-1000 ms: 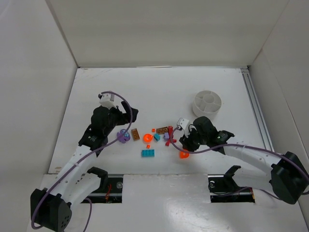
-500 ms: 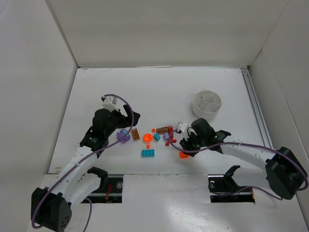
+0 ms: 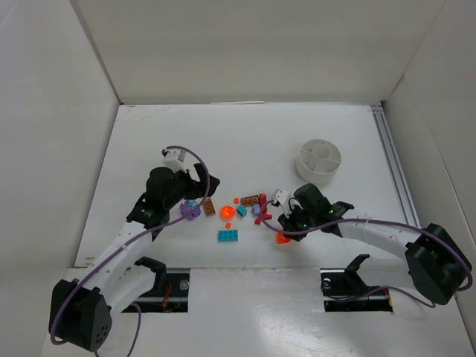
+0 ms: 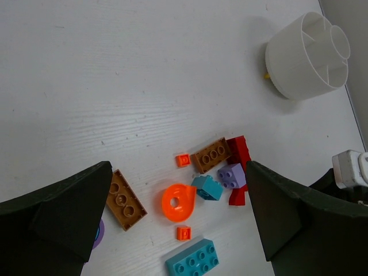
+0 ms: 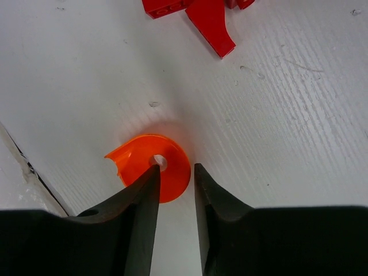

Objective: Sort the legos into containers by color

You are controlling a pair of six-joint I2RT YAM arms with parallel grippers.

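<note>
My right gripper [image 3: 285, 229] is down at the table with its jaws nearly together on an orange rounded piece [image 3: 282, 239]. In the right wrist view the gripper [image 5: 174, 169] pinches the right part of this piece [image 5: 144, 161], which lies flat on the table. My left gripper [image 3: 199, 192] is wide open and empty above the left side of the pile. In the left wrist view the gripper [image 4: 178, 167] frames a second orange rounded piece [image 4: 178, 202], two brown bricks [image 4: 125, 199], a small teal brick [image 4: 207, 187], a purple brick [image 4: 232, 175], a red piece [image 4: 238, 158] and a long teal brick [image 4: 192, 259]. The white bowl [image 3: 318, 158] stands at the back right.
A purple flower-shaped piece [image 3: 190, 210] lies under the left gripper's near side. Two tiny orange squares [image 4: 183, 160] sit in the pile. Red pieces [image 5: 210, 17] lie just beyond the right gripper. White walls enclose the table on three sides.
The left gripper has moved a little to the right toward the pile. The right gripper has moved down and slightly toward the front onto the orange rounded piece.
</note>
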